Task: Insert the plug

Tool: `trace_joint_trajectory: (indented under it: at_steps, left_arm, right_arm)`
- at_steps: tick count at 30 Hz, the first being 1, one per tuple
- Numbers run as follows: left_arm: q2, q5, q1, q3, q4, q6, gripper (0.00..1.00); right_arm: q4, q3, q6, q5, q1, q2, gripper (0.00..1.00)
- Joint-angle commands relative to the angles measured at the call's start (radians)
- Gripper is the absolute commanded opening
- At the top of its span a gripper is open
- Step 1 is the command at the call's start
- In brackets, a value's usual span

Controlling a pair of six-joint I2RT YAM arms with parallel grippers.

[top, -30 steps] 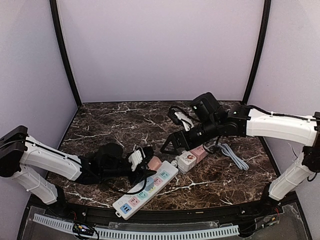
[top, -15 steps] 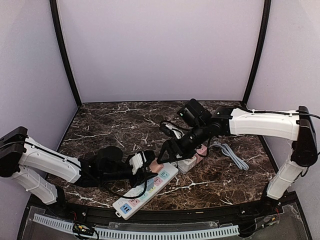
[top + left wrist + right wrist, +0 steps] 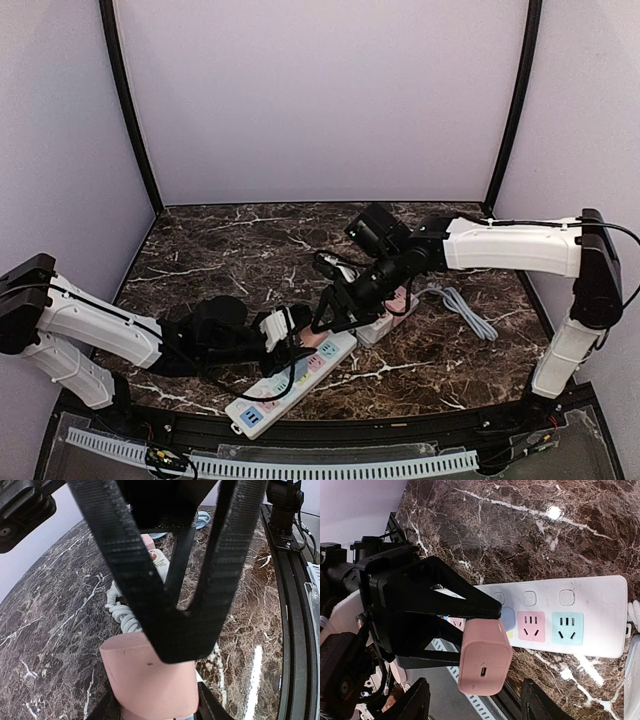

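The plug [image 3: 312, 336] is a pink block charger, held just above the right end of the white power strip [image 3: 290, 384]. My left gripper [image 3: 292, 326] is shut on it from the left. In the right wrist view the plug [image 3: 485, 657] shows its port face, with the left gripper's truss fingers [image 3: 451, 605] clamped on its sides, over the strip [image 3: 570, 630] and its coloured sockets. My right gripper [image 3: 476, 707] is open, one finger on each side of the plug with a gap to each. In the left wrist view the plug [image 3: 150, 680] fills the bottom, partly behind a black finger [image 3: 165, 605].
A second white and pink socket block [image 3: 385, 315] lies right of the strip. A coiled white cable [image 3: 465, 310] trails to the right of it. A black cord [image 3: 285, 375] loops over the strip. The table's front rail [image 3: 330, 425] runs close below.
My right arm has swung left and down to the plug, and its jaws have narrowed around it. The left gripper has edged slightly right, still holding the plug.
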Motion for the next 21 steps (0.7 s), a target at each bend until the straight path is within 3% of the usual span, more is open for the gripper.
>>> trace_joint_trajectory:
  at_steps: [1,10,21]
  left_arm:
    - [-0.017,-0.016,-0.010,-0.002,0.013,0.013,0.01]
    - [-0.013,-0.025,-0.021,0.013,0.001,0.021,0.01]
    - [-0.004,-0.031,-0.030,0.022,-0.007,0.027,0.01]
  right_arm:
    - [0.003,0.035,0.013,-0.038,-0.001,0.023,0.59]
    - [0.004,0.053,0.021,-0.046,0.016,0.051,0.52]
    - [-0.002,0.063,0.021,-0.045,0.036,0.072,0.38]
